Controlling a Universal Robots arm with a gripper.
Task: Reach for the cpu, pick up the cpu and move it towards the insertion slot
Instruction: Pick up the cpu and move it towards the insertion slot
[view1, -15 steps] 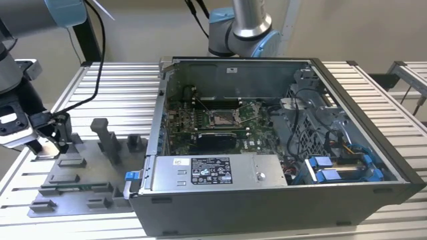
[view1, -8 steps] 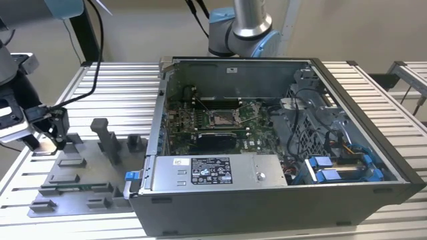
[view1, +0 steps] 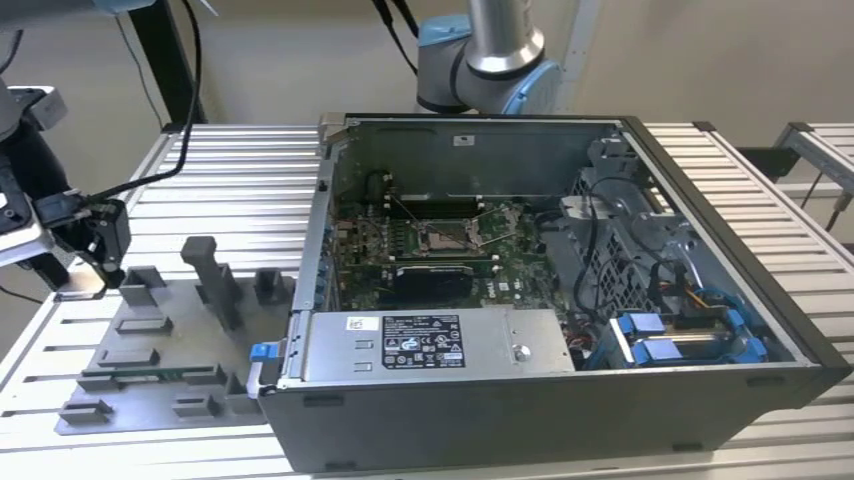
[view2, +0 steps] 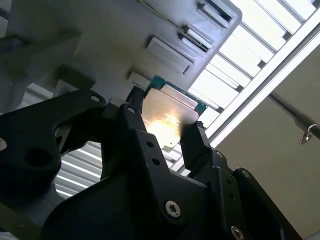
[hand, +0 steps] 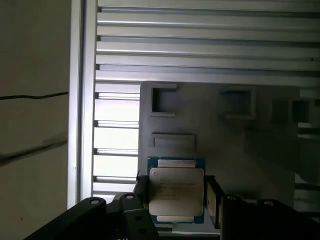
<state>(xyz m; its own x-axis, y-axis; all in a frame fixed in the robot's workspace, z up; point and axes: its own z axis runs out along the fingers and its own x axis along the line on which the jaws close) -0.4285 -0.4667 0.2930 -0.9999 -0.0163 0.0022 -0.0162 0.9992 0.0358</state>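
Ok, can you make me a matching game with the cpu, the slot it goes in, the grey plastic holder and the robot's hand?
Things:
1. the cpu
2. the insertion slot
3. the grey fixture
4. the end effector

Descriptions:
A. black, right at the cpu
B. inside the open computer case
C. silvery top with a green edge
D. flat on the slatted table, beside the case

Pairs: 1-C, 2-B, 3-D, 4-A
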